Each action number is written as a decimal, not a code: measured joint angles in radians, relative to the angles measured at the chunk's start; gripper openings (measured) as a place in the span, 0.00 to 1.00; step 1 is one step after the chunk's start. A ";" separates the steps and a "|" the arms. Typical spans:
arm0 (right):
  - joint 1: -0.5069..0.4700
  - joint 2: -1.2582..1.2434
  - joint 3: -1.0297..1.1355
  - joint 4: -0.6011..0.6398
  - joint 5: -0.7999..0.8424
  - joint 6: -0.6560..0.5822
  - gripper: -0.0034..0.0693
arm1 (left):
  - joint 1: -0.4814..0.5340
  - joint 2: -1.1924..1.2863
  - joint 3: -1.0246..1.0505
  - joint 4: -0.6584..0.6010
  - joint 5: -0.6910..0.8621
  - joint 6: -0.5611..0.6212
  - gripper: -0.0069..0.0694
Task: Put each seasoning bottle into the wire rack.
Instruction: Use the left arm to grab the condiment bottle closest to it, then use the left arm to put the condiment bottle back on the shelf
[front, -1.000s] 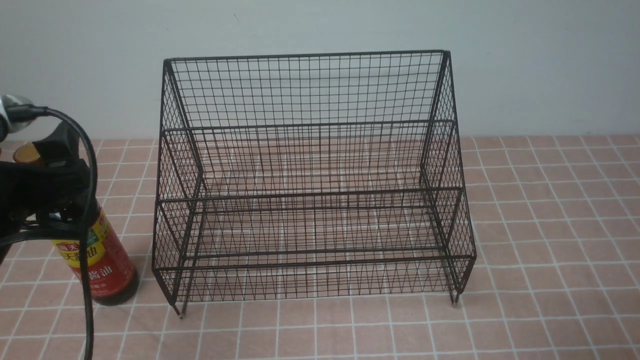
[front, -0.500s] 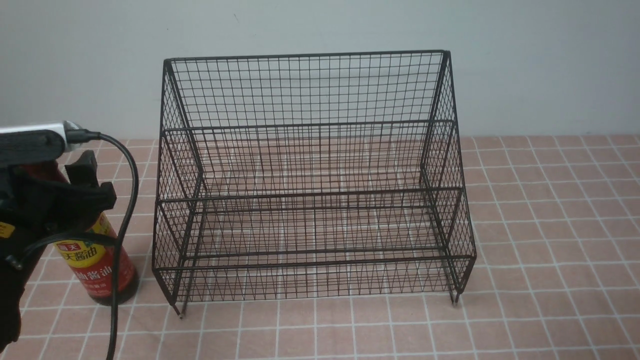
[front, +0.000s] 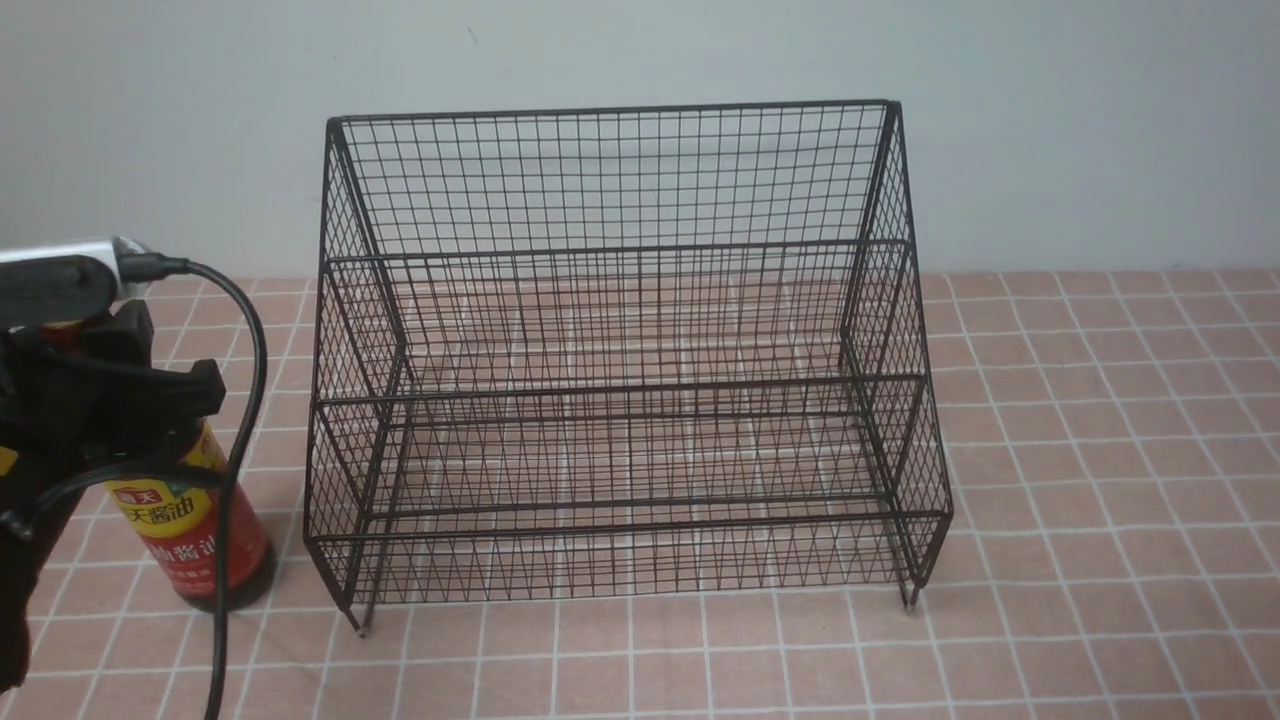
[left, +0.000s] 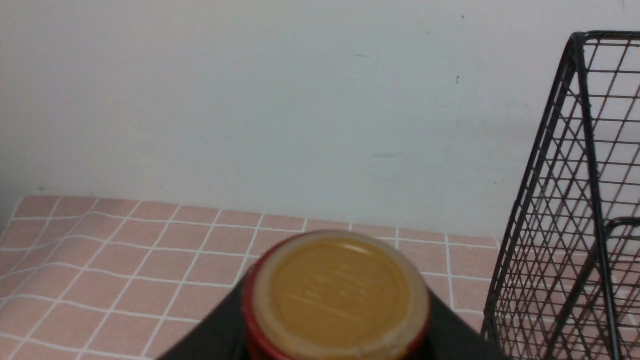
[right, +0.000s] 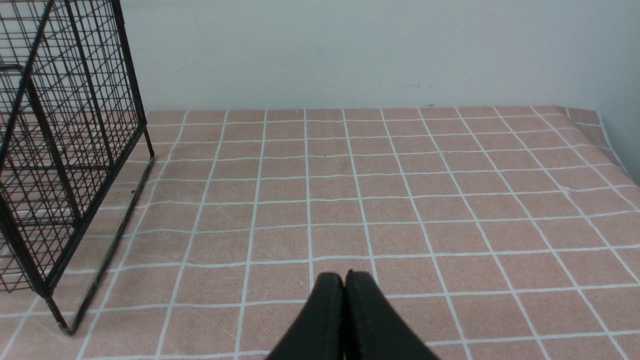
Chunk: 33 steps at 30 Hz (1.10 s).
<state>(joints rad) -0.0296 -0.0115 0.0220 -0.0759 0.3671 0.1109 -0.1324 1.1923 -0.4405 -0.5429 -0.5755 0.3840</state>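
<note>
wall (front: 1080, 130): pale, behind everything, well beyond both claws.

surface (front: 1100, 620): tiled-pattern cover, lies below both claws and carries rack + btl. some creases noted; prob. no obstacle.

wire rack (front: 630, 387): blk mesh, stepped tiers, stands on short legs to the r. of the l. claw, near it. open tiers face the robot, presumably so btls can be lowered in from front/above. no btl seen in it; task judged at an early stage.

left claw (left: 337, 320): at the btl's upper part, one finger each side, part-closed. cap hides the inner contact, so cannot tell if grip is firm. high placement prob. chosen bc the neck is slimmer + easier to clamp than the body.

right claw (right: 340, 285): fingers together, nothing held, r. of the rack. prob. kept aside bc the btl is on the l. arm's side.

seasoning bottle (front: 215, 560): base on surface, directly under/between l. claw fingers, just beside rack's l. end. stands upright, approx. prob. next: confirm grip, lift clear of front rail, then move r. risk: glass neck may slip or btl may swing into mesh if grip is poor.

cable (front: 222, 620): hangs from l. arm, crosses in front of btl; could snag on rack, rec. watch.

cap (left: 340, 295): tan, between l. claw fingers, appears seated.
</note>
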 joint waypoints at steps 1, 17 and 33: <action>0.000 0.000 0.000 0.000 0.000 0.000 0.03 | 0.000 -0.023 -0.007 -0.001 0.020 0.002 0.43; 0.000 0.000 0.000 0.000 0.000 0.000 0.03 | 0.000 -0.257 -0.454 0.003 0.262 0.092 0.43; 0.000 0.000 0.000 0.000 0.000 0.000 0.03 | -0.050 -0.146 -0.552 0.040 0.478 -0.214 0.43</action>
<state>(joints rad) -0.0296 -0.0115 0.0220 -0.0759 0.3671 0.1109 -0.1828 1.0462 -0.9928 -0.5031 -0.0973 0.1700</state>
